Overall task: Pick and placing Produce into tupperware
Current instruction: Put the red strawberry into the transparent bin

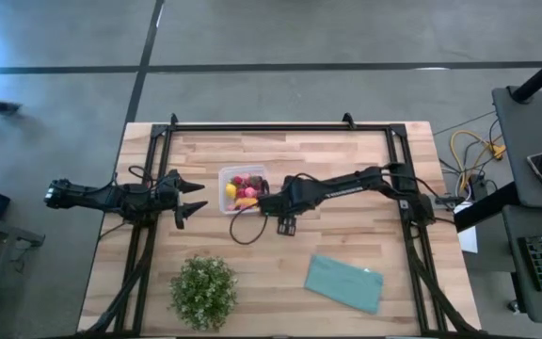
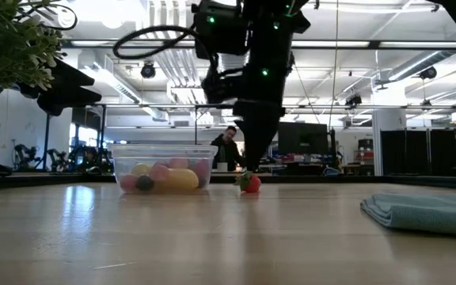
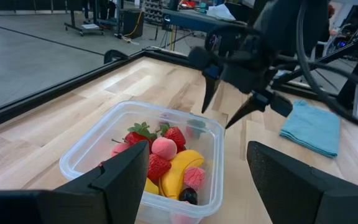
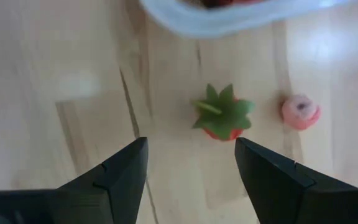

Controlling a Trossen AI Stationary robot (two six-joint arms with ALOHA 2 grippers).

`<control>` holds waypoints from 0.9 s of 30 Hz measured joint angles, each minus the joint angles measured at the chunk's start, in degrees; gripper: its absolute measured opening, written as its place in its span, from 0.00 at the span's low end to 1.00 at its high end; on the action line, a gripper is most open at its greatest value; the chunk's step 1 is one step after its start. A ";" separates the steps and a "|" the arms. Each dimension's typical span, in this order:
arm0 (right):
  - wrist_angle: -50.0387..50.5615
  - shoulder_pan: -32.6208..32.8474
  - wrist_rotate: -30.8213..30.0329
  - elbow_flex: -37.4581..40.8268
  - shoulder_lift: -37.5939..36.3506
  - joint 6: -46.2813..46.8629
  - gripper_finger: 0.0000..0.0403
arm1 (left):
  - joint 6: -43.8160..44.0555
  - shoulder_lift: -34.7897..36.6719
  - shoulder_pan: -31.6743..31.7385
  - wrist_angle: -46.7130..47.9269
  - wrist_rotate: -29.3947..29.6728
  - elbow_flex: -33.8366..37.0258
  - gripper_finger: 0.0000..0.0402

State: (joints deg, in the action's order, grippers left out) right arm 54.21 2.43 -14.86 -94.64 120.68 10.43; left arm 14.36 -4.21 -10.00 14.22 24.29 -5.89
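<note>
Step in hand — picking the strawberry (image 4: 222,116) lying on the surface (image 1: 346,179) just outside the tupperware (image 1: 243,189). The right gripper (image 4: 191,163) hangs directly above it, jaws parted and empty, touching nothing. Centre the jaws over the red body, not the green leaf cap, then descend until the tips nearly meet the surface before closing. A small pink fruit (image 4: 300,111) lies beside it — keep clear of it. The left gripper (image 1: 192,198) waits beside the tupperware, jaws wide, holding nothing.
</note>
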 joint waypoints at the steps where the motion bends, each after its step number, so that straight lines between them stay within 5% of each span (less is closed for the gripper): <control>1: -0.40 0.07 -0.12 0.79 -0.01 0.00 0.58 | 0.01 0.00 0.00 0.00 0.02 0.00 0.64; 27: -9.61 -4.82 4.79 7.30 -0.66 -17.03 0.58 | -0.01 0.00 0.00 -0.01 0.01 0.00 0.64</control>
State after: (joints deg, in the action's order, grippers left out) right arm 44.60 -2.39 -10.07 -87.34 120.03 -6.60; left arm 14.35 -4.21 -10.00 14.21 24.31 -5.89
